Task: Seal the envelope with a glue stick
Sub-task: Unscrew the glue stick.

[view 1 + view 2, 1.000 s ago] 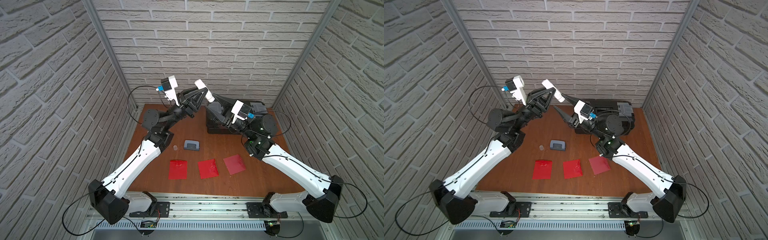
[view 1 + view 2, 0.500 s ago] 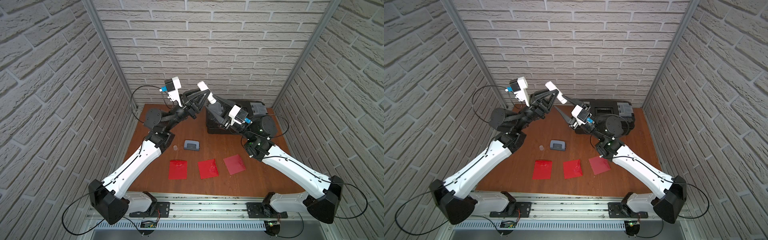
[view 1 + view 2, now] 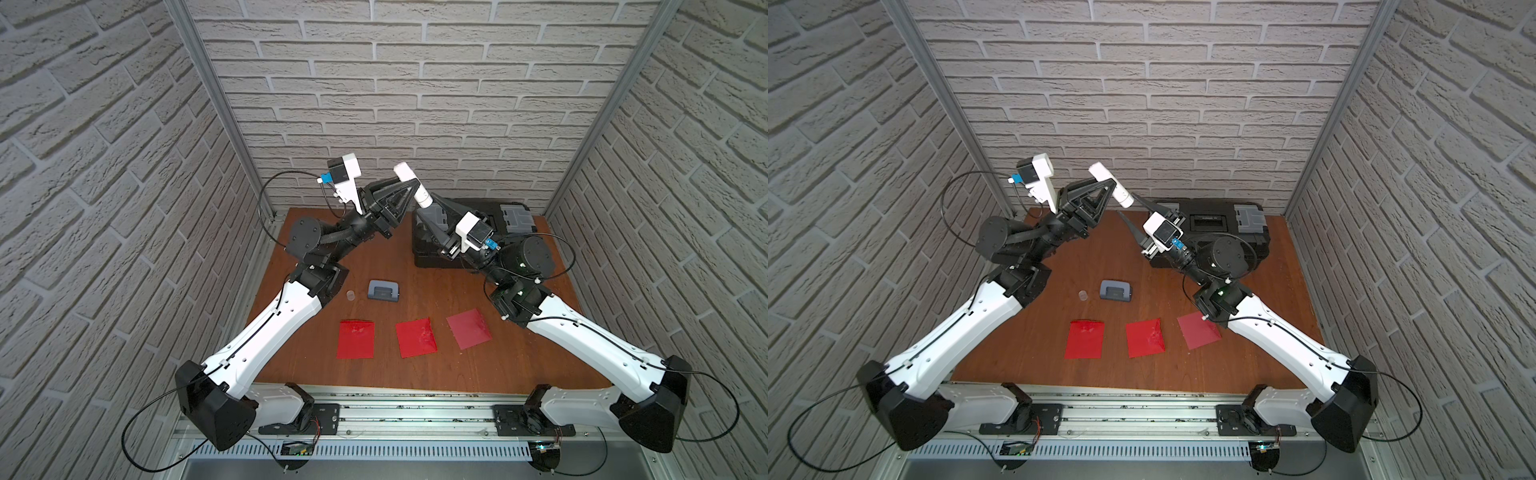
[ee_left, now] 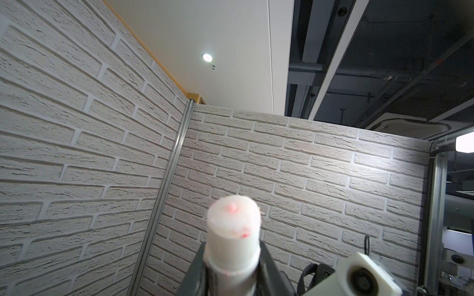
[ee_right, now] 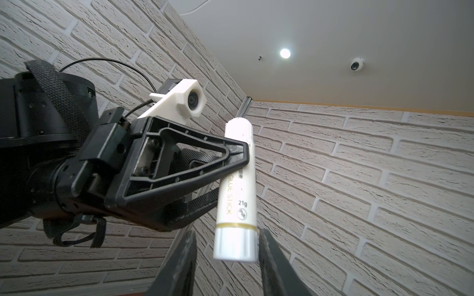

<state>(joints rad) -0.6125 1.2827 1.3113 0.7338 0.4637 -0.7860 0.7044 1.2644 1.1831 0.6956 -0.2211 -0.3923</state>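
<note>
The glue stick (image 3: 423, 198) is up in the air over the back edge of the desk (image 3: 457, 370), about midway between its left and right edges. It is tilted and uncapped, and the left wrist view shows its bare glue end (image 4: 233, 230) flecked with red. The left gripper (image 3: 411, 185) is clamped across the tube's middle, one finger (image 5: 238, 153) pressed to its side above the printed label. The right gripper (image 5: 227, 232) is parted around the tube's lower end. One finger (image 5: 266, 246) is just beside the white base and the other (image 5: 187, 246) stands clear of it with a gap, so it has no grip. Down on the desk, a small clear cap (image 3: 350, 295) lies just beside a grey-blue hole punch (image 3: 383, 289), left of centre. Nearer the front edge three red envelopes lie flat in a row, apart from one another: the left envelope (image 3: 355, 338), the middle envelope (image 3: 416, 337) and the right envelope (image 3: 468, 328). A black case (image 3: 515, 216) sits in the back right corner.
</note>
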